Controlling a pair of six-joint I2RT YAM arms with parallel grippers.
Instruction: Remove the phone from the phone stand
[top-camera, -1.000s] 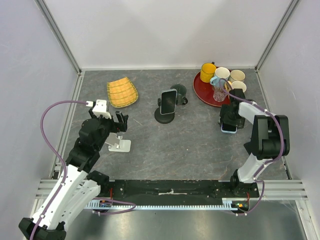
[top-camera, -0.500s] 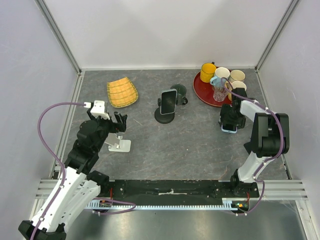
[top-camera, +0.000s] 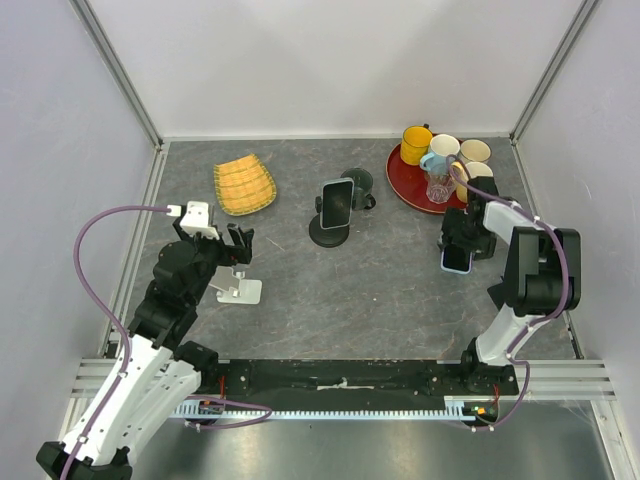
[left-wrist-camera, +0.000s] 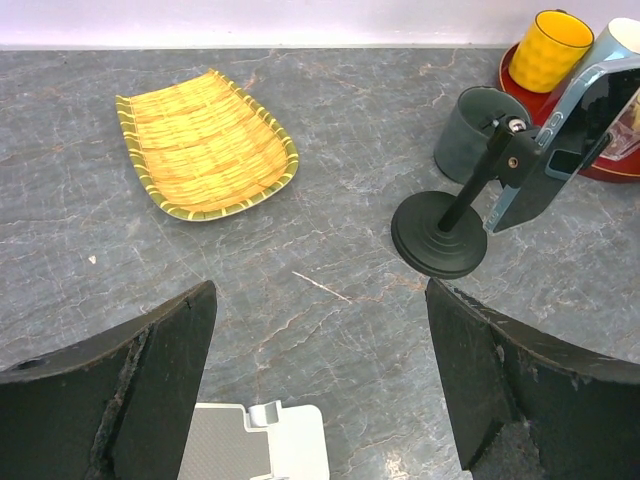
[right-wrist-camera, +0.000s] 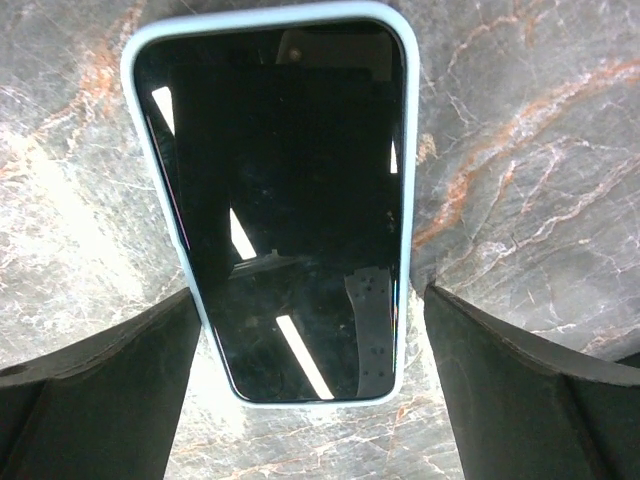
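Grey, marble-veined counter (top-camera: 380, 290), bounded by white walls at the back and both sides and by an aluminium rail at the near edge. The widest bare stretch runs across the front, between the two arms.

Right: the phone (top-camera: 456, 257), a glossy black slab with rounded corners in a pale-blue case (right-wrist-camera: 280, 200), lies flat and screen-up on the counter, near the red tray (top-camera: 400, 180) and well apart from both stands. The right claw (top-camera: 458, 243) stands over it with its dark jaws spread wide (right-wrist-camera: 310, 300), one on each side of the phone's near end. Nothing is clamped; whether the left finger grazes the case cannot be told.

Left: the left claw (top-camera: 232, 245) hangs wide open and holds nothing (left-wrist-camera: 320, 290), above the flat white stand (top-camera: 240, 290), whose squared plate shows just below the jaws (left-wrist-camera: 262, 440).

Centre: a black stand (top-camera: 329, 235) with a round domed base (left-wrist-camera: 440, 232) and a thin tilted stem carries a second phone (top-camera: 338, 202) upright in its cradle. A dark grey cup (left-wrist-camera: 470, 130) sits just behind it.

Back left: a woven yellow bamboo dish (left-wrist-camera: 205, 145), shallow with upturned edges, has bare counter all round it. The round red tray at back right is crowded with cups, among them a yellow mug (top-camera: 415, 143).
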